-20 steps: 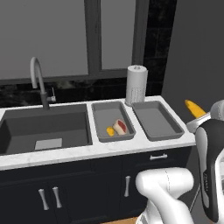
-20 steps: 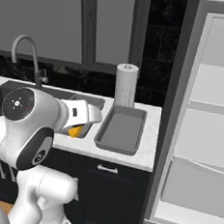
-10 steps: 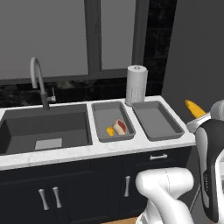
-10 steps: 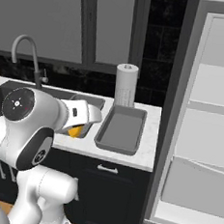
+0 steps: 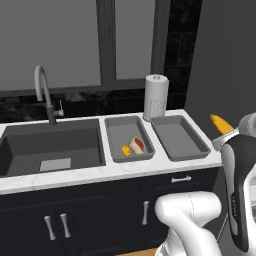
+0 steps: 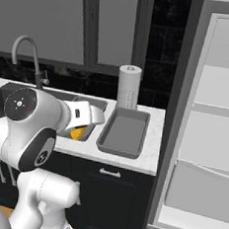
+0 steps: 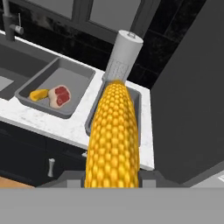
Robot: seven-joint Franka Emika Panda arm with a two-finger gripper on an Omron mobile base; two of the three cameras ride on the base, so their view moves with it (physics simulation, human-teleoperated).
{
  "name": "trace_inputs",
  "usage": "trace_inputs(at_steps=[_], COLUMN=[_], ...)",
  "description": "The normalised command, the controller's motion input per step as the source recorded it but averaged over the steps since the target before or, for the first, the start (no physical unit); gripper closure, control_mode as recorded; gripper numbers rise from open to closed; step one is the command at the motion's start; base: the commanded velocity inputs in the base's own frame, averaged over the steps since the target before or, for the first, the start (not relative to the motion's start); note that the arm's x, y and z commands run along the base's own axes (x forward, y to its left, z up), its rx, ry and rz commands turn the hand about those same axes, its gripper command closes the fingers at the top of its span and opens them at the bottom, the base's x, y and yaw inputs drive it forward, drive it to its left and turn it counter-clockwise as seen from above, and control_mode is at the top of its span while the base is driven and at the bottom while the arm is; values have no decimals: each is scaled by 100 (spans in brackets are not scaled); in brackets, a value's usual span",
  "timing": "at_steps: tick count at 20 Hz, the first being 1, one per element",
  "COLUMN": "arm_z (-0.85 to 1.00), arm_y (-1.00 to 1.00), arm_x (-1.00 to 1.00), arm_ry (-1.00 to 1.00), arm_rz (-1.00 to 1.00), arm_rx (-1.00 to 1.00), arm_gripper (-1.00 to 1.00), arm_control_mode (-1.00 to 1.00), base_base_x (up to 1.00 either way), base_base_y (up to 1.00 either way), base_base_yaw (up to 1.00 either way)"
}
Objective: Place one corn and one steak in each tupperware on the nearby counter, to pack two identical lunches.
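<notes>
My gripper (image 7: 112, 178) is shut on a corn (image 7: 113, 135), a yellow cob that points toward the counter (image 5: 75, 175). From the left base view its tip (image 5: 221, 123) hangs in the air just right of the counter's end. The left tupperware (image 5: 116, 150) holds a small corn (image 5: 126, 150) and a steak (image 5: 137, 145); the hand view shows them too, as corn (image 7: 38, 94) and steak (image 7: 60, 95). The right tupperware (image 5: 180, 137) is bare inside and lies partly behind the held cob (image 7: 136, 98). A yellow bit (image 6: 77, 133) shows under the arm; I cannot tell which cob it is.
A paper towel roll (image 5: 155, 97) stands behind the two trays. The dark sink (image 5: 50, 150) with its faucet (image 5: 42, 90) lies left of them. An open fridge (image 6: 210, 120) with pale shelves stands right of the counter's end.
</notes>
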Motion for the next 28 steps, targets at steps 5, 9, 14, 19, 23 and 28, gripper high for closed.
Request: trace_inputs(at_steps=[5, 9, 14, 19, 23, 28], arm_z=[-20, -37, -53, -42, -28, -19], arm_y=[0, 0, 0, 0, 0, 0], arm_x=[45, 53, 47, 47, 43, 26], arm_ry=[0, 0, -1, 0, 0, 0], arm_rz=[-2, -3, -5, -7, -3, 0], arm_rx=[-2, 0, 0, 7, 9, 17], arm_gripper=[100, 100, 100, 100, 100, 100], arm_control_mode=[-100, -100, -100, -100, -100, -100], base_base_x=[0, 0, 0, 0, 0, 0], base_base_y=[0, 0, 0, 0, 0, 0], base_base_yaw=[0, 0, 0, 0, 0, 0])
